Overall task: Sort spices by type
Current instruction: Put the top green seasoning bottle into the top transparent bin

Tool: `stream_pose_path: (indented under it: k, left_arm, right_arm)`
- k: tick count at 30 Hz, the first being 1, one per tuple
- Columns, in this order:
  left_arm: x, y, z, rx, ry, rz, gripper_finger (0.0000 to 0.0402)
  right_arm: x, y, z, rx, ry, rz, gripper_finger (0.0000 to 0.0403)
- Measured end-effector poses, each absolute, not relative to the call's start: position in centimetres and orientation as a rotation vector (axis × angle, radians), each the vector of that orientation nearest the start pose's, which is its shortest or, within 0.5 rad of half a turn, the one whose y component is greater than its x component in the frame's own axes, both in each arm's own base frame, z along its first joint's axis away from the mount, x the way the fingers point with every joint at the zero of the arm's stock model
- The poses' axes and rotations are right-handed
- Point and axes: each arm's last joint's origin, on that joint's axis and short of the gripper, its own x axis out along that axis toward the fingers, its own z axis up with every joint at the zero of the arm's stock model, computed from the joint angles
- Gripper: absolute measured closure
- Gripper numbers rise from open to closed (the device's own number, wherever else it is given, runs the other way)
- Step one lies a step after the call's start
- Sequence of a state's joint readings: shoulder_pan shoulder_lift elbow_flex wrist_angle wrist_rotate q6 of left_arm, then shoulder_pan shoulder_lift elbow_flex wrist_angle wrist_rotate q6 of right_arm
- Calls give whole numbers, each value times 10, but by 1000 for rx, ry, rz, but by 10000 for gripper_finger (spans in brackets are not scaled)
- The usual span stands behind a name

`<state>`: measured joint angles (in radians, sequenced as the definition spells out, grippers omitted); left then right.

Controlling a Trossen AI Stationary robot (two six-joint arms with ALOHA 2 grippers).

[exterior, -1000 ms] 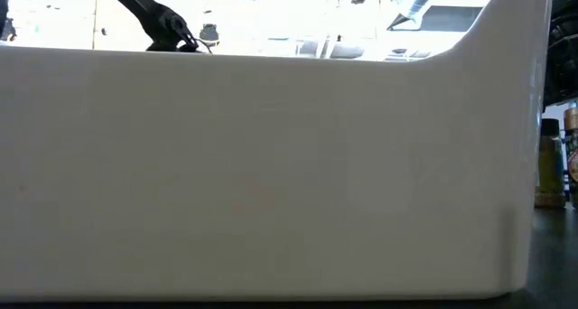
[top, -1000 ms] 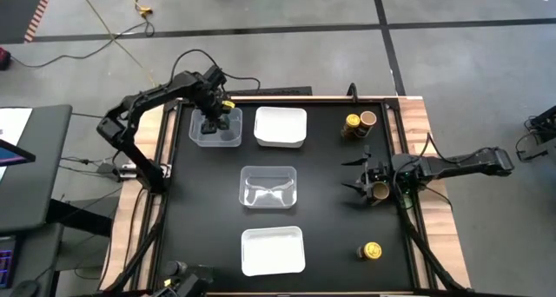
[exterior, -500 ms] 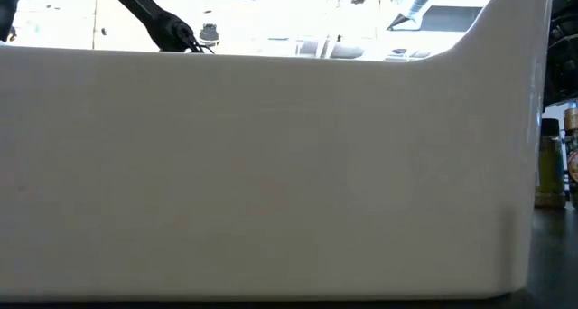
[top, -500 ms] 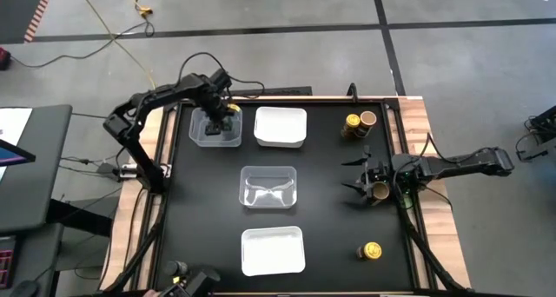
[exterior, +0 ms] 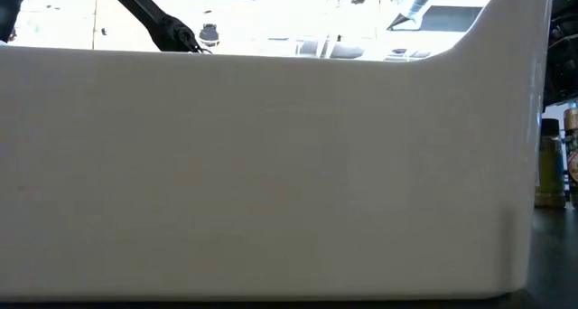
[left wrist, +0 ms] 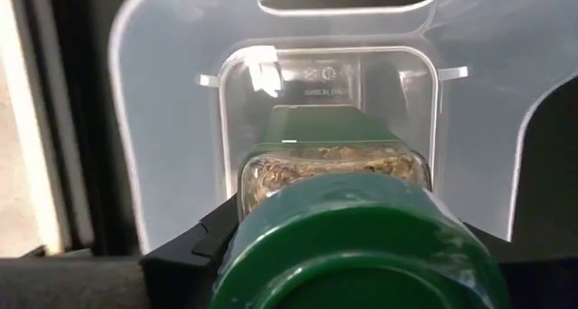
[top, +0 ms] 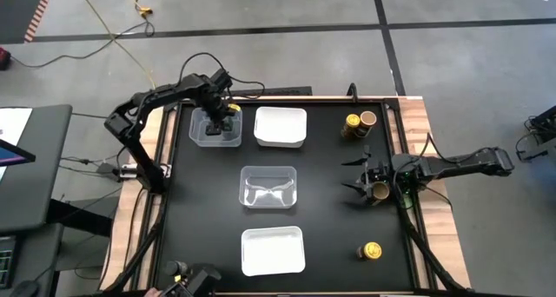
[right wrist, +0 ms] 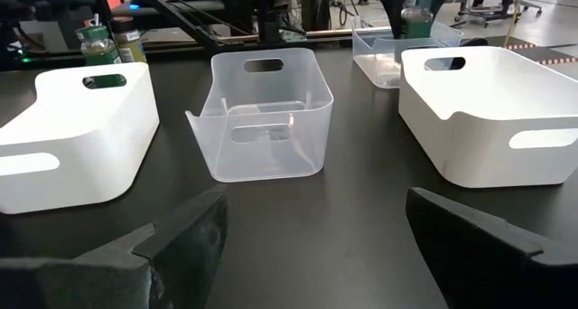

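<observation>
**Left hand parked over the clear tray with the green jar, drop not done yet**

- Left hand (top: pixel 222 116): clenched on the green-lid jar (left wrist: pixel 352 246). The lid faces the wrist and the glass body with herbs points down into the tray.
- Directly below that hand is the clear tray (left wrist: pixel 163 92). The jar hangs above its floor, inside the rim line. There is a dark green patch past the jar body. I can't tell whether it belongs to this jar or to something already in the tray.
- Change: a second ago the left hand sat slightly off. It has nudged over the tray and has held steady for the last half second. The grip is unchanged.
- My read: positioning is finished, and lowering and letting go are next. This tray looks like the green bin.
- Right hand (top: pixel 368 182): fingers spread wide, low over the bench (top: pixel 330 219), and it hasn't moved. A tan-lid jar (top: pixel 380 191) sits right at its fingers. I can't tell whether they touch. It looks staged for the next pick.
- Farther from the right hand: a yellow-lid jar (top: pixel 352 123) and a second tan-lid jar (top: pixel 368 119) stand side by side on one side. Another yellow-lid jar (top: pixel 371 250) stands alone on the other side. All are unsorted.
- Across from the right hand: the middle clear tray (top: pixel 268 186), flanked by two white trays (top: pixel 280 128) (top: pixel 272 249).
</observation>
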<state>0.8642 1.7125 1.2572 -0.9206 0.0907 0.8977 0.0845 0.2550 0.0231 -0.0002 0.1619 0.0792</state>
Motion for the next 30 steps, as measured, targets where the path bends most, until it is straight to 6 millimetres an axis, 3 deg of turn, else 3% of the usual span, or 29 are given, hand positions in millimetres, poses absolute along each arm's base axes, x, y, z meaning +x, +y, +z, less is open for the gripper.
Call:
stream_pose_path:
  k: [16,30]
  left_arm:
    - [216,248,210,168,1390,38,198]
    - [216,248,210,65,1384,125,198]
  right_arm:
    - [111,5,150,50,227,-87,39]
    - [111,5,150,50,227,-87,39]
